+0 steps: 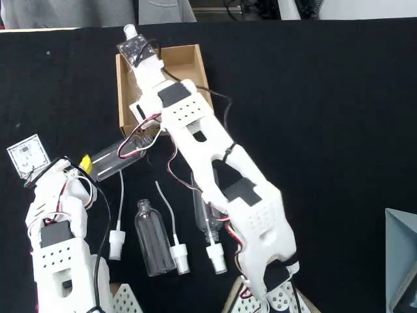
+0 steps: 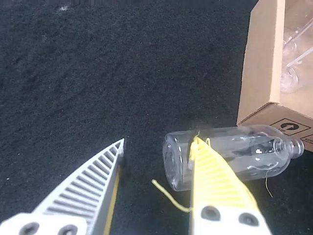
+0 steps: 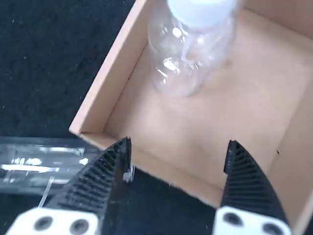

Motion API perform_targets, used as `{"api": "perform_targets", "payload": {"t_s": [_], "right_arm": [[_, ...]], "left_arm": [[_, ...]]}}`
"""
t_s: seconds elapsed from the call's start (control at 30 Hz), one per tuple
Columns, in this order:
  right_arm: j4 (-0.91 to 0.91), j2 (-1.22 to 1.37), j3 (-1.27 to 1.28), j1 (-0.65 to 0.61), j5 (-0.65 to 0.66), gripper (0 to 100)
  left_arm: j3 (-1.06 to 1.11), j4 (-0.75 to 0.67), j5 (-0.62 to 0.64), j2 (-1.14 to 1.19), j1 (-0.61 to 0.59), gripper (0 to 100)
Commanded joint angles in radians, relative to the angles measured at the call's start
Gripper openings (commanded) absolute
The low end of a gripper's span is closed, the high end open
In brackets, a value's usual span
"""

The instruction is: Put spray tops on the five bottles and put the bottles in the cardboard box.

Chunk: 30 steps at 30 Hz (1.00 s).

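— Bottle (image 2: 234,154) with no top: where is it?
— On its side on the black table (image 2: 73,73), just beside the cardboard box (image 2: 259,73). Its base faces the left gripper (image 2: 159,142) and its neck points at the box's near corner, so the long axis runs away from the claw.
— And the claw?
— Partly open. Its yellow finger (image 2: 215,186) crosses the base end; contact unclear.
— Anything in the way?
— The right gripper (image 3: 179,143), jaws apart and empty, hangs over the box above a capped bottle (image 3: 188,54). One spray top's tube reaches up to the bottle with no top; the other spray tops (image 1: 177,251) and two more bottles lie well apart, nearer the arms' bases.
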Motion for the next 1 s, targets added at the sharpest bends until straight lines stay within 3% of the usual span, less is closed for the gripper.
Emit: {"api": "perform_targets", "payload": {"t_s": [0.0,0.57,0.97], "right_arm": [[0.058,-0.127,-0.058,0.02,0.006,25.4],[0.247,-0.294,-0.058,-0.011,-0.002,25.4],[0.305,-0.323,-0.062,-0.114,-0.203,25.4]], "left_arm": [[-0.013,-0.026,-0.006,-0.018,-0.007,20],[-0.019,-0.025,0.0,-0.018,-0.068,20],[-0.018,-0.025,-0.002,-0.018,-0.064,20]]}}
